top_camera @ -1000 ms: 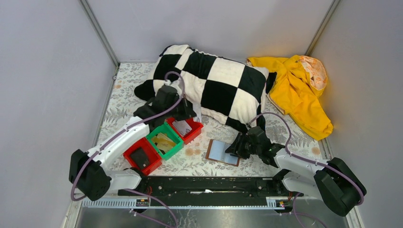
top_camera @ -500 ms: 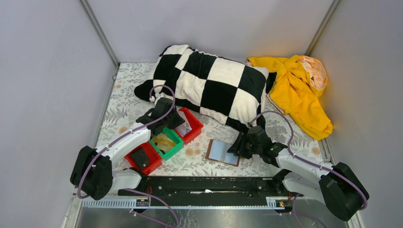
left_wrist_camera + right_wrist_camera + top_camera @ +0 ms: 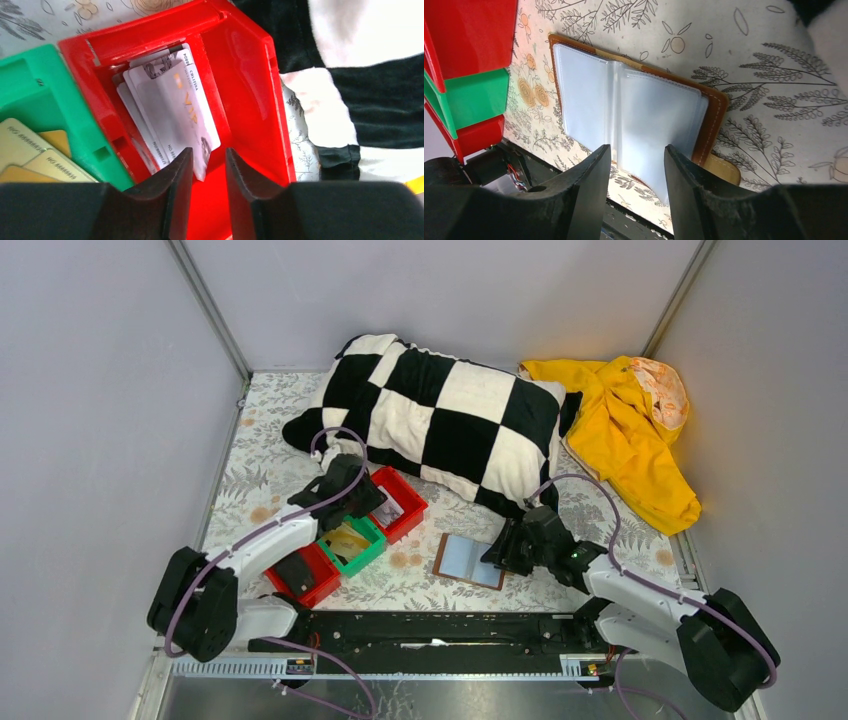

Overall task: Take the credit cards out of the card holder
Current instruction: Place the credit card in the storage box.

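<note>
Where the card holder (image 3: 629, 115) lies open, a green bin (image 3: 474, 97) sits near.

Top view. The left gripper (image 3: 352, 496) has drawn back from the edge of the checked pillow (image 3: 450, 410) toward the lower left of the frame. It now hangs over the near-left corner of the far red bin (image 3: 412, 502). This uncovers more of that bin's far end. The left arm's forearm (image 3: 270, 535) now crosses part of the green bin (image 3: 368, 550) and the near red bin (image 3: 318, 585). The right arm's rear joint (image 3: 728, 650) has shifted toward the lower right corner.
</note>
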Tool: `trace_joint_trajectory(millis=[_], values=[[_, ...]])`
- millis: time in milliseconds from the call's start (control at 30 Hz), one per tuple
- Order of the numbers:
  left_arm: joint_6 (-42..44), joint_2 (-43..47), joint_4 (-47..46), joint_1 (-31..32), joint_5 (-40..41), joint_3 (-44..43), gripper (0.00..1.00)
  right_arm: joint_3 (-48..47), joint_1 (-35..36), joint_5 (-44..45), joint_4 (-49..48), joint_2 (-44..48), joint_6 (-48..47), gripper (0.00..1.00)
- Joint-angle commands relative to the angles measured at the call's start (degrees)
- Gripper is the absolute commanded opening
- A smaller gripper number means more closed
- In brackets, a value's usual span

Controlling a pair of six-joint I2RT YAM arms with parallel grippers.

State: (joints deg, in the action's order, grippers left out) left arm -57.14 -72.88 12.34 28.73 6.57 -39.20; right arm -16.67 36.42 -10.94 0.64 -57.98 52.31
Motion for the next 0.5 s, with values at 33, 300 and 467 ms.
trace_joint_trajectory(millis=[33, 300, 467], values=[[1.5, 8.1, 1.3, -0.3, 3.8, 0.3, 0.38, -0.9, 0.3, 3.8, 4.8, 4.0, 1.1, 0.51], [5.7, 12.6, 4.7, 10.6, 5.8, -4.4, 0.4, -1.2, 0.3, 10.4, 11.9, 11.9, 4.2, 0.5], [6.8, 5.0, 5.0, 23.2, 3.0, -10.1, 0.39, -1.1, 0.3, 10.6, 15.4, 11.6, 4.6, 0.5]])
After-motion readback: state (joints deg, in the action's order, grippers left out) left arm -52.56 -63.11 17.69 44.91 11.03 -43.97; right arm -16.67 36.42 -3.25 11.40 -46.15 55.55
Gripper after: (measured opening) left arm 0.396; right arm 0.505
